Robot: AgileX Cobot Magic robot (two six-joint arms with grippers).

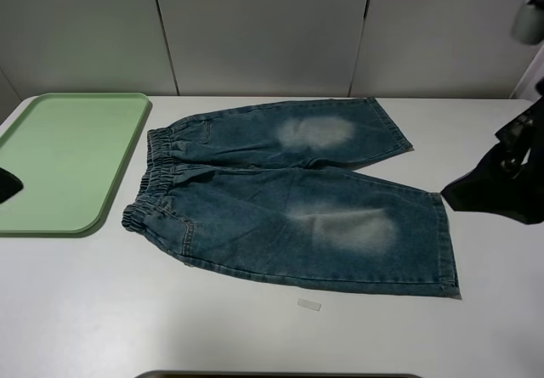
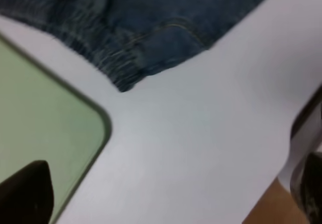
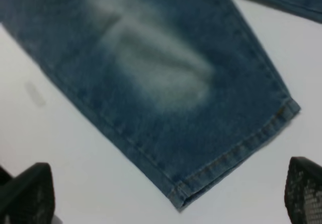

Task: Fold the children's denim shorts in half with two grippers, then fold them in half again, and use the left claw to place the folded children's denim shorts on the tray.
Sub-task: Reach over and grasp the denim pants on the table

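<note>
Position: the children's denim shorts (image 1: 289,200) lie spread flat in the middle of the desk. The gathered waistband faces the left edge, just beside the tray (image 1: 59,157), and the two legs run toward the right edge. No fold is made yet.

Handling, by judgement: light, soft denim that droops when lifted, though it has enough body to hold a crease. The elastic waistband and the stitched hems are the thickest parts and offer the surest purchase. I recommend a hold at the near waistband corner and at the near leg's hem corner, lifted together so the cloth does not skew.

Fingers: the left claw (image 1: 7,184) hangs over the tray's near side with its fingers (image 2: 25,194) apart, holding nothing. The right gripper (image 3: 163,194) hovers near the hem of the near leg, fingers wide apart and clear of the cloth.

Containers: the tray sits at the far left corner of the desk with nothing on the part in view.

A small pale tape strip (image 1: 309,305) lies toward the near edge.
</note>
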